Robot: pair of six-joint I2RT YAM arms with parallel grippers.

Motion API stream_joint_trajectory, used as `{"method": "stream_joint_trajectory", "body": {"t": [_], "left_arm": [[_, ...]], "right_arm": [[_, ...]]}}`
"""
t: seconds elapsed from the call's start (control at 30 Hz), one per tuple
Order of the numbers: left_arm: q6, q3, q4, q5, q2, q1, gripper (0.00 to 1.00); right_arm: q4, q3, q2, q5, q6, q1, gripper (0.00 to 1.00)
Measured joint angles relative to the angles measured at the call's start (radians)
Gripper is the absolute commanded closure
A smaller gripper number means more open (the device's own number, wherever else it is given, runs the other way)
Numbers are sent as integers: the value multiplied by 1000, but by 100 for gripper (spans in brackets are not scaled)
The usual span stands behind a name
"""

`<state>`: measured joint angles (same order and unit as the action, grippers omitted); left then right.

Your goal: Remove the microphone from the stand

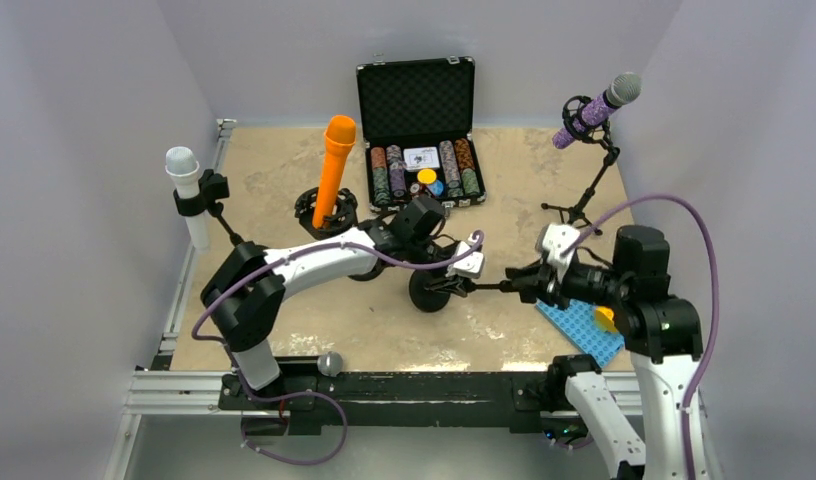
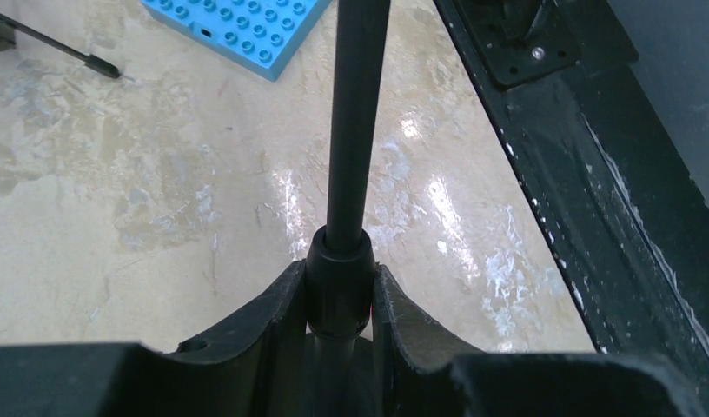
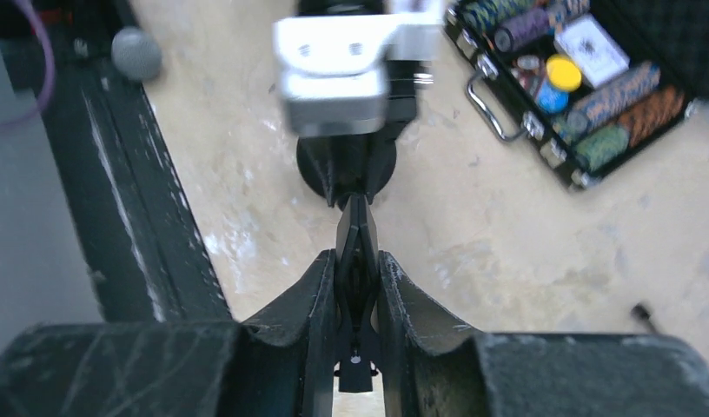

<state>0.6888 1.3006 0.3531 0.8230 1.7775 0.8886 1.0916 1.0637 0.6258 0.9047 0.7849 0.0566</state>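
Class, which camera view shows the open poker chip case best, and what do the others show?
Top external: the poker chip case appears whole, lid raised, chips in rows. The right wrist view catches only part of it, blurred. The left wrist view shows none.

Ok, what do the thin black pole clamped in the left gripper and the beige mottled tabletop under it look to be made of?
Thin black pole: likely painted metal tube, possibly plastic; smooth satin black with a soft highlight along its length. Beige mottled tabletop: glossy, stone-look surface, polished stone or laminate; bright light reflections sit on veined patches.
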Motion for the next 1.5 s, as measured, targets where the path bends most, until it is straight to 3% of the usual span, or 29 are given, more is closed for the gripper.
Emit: {"method": "stream_joint_trajectory", "body": {"t": [0.1,0.13,0.27,0.4,0.6,1.13,1.37,1.5], "left_arm": [[-146,-118,-183,-56,-72,14,58],[-198,-142,-230,-67,-89,21,48],[-383,-159,-374,-103,-116,37,30],[-489,-144,-434,-130,-117,37,26],[-496,-76,-430,-142,-127,34,25],[-466,-156,-95,-211,-457,20,29],[-435,-206,-77,-198,-477,17,31],[-404,-206,-43,-198,-488,16,31]], "right_arm": [[-11,107,99,-76,-281,1,100],[5,166,149,-98,-363,2,100],[56,399,324,-185,-555,23,100],[98,470,367,-306,-580,113,100],[121,444,367,-391,-510,220,100],[-25,393,450,-528,-410,491,100],[-100,396,509,-564,-459,547,100],[-77,402,546,-604,-432,639,100]]}}
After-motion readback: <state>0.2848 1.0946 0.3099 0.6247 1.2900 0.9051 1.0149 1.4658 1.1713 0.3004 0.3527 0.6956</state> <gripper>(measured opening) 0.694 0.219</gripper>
